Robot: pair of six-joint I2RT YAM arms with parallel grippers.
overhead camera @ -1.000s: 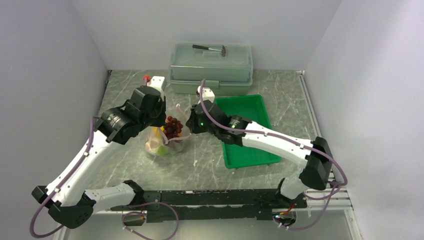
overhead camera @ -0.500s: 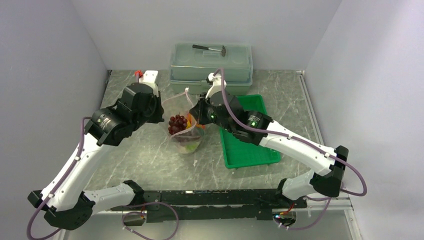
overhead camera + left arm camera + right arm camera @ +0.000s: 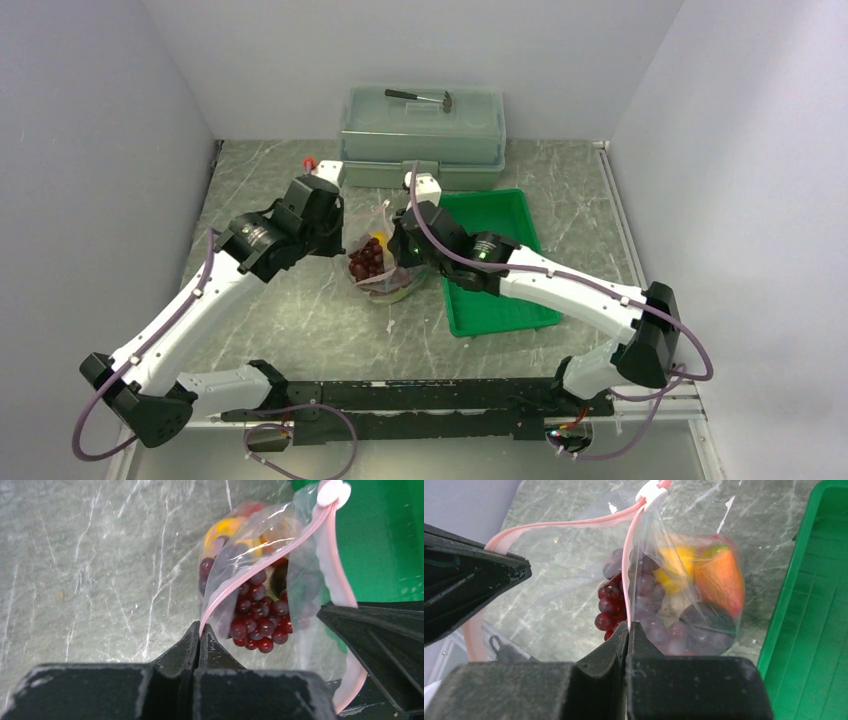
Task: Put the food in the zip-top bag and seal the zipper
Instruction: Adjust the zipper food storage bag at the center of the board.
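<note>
The zip-top bag, holding grapes, is pinched at its pink zipper by left pincer and right pincer, seemingly above the tabletop.

No writing, label, brand, number or sign can be read in any view. The zip-top bag, the green tray and the grey lidded box at the far edge of the table show only plain, unmarked surfaces.
</note>
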